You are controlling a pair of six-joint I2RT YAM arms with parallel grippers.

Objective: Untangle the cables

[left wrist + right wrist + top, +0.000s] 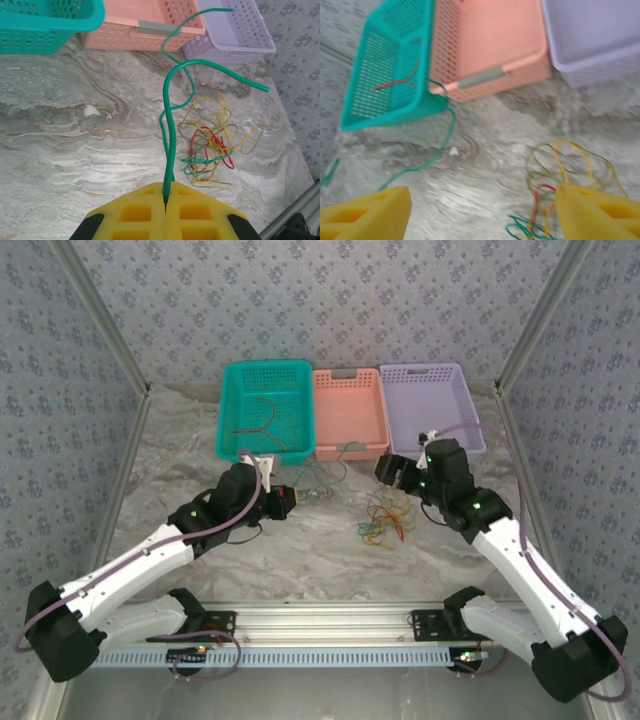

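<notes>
Your tangle of cables (385, 522) lies on the marble table (300, 560), in front of the gap between the pink basket (350, 418) and the purple basket (432, 405). It is a loose knot of yellow, red, orange and green strands. From the left wrist you see it (210, 145) to the right of the fingers and past them.

One green cable (170, 130) is apart from the heap. Your left gripper (165, 192) is pinched tight on it, the two yellow pads meeting with the cable rising from the seam. Above the pads it bends and hooks to the right, its ends free in the air. You cannot tell whether it touches the heap.

From above, the left gripper (292, 498) sits near the front corner of the teal basket (228, 410). Thin brown cables (262, 420) lie on that basket's floor, crossing in a Y.

Your right gripper (386, 470) hangs over the table just behind the tangle. Its fingers (592, 212) are spread wide with nothing between them.
</notes>
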